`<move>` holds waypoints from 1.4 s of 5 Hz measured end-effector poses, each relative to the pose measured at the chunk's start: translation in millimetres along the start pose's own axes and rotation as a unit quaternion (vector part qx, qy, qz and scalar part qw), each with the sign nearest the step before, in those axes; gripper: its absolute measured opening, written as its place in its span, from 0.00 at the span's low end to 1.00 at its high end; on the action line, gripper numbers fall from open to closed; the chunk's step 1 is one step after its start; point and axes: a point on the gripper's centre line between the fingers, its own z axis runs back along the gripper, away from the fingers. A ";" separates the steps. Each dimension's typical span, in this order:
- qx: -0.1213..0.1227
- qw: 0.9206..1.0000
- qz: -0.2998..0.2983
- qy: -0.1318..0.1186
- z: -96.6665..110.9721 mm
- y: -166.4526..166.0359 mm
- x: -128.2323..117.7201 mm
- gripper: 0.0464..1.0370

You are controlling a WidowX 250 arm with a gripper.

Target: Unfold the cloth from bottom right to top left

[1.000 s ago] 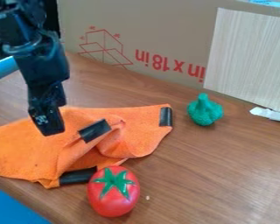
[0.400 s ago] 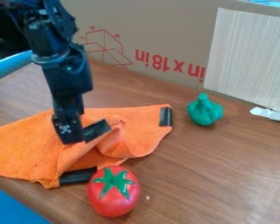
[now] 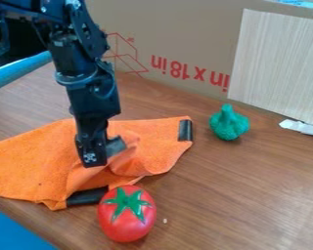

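Orange cloth [image 3: 32, 163]: soft, napped fabric, rumpled and partly folded, on the left and centre of the wood-grained worktop [image 3: 237, 200]; dark, smooth patches at its edges. Black end effector [image 3: 93, 158]: hanging over the cloth's raised folds, beside the middle patch; opening and any hold on fabric cannot be determined. Tomato [image 3: 123, 219]: rounded, glossy red, beside the cloth's lower edge. Green object [image 3: 229, 124]: bumpy, knob-topped, right of the cloth.
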 end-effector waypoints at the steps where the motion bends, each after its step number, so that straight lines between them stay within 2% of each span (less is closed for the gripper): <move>1: 0.003 1.000 0.007 -0.002 -0.4 1.0 1.0 0.31; 2: 0.001 1.000 0.007 -0.002 -0.4 0.3 1.2 0.09; 3: -0.003 1.000 0.010 0.000 -2.3 0.0 1.2 0.01; 4: -0.006 1.000 0.010 0.002 -2.9 1.9 2.4 0.02; 5: -0.015 1.000 0.015 0.006 -4.4 2.2 2.1 0.18; 6: -0.012 1.000 0.016 0.003 -1.9 4.7 4.2 0.43; 7: -0.014 1.000 0.017 0.001 -0.6 6.1 6.2 0.75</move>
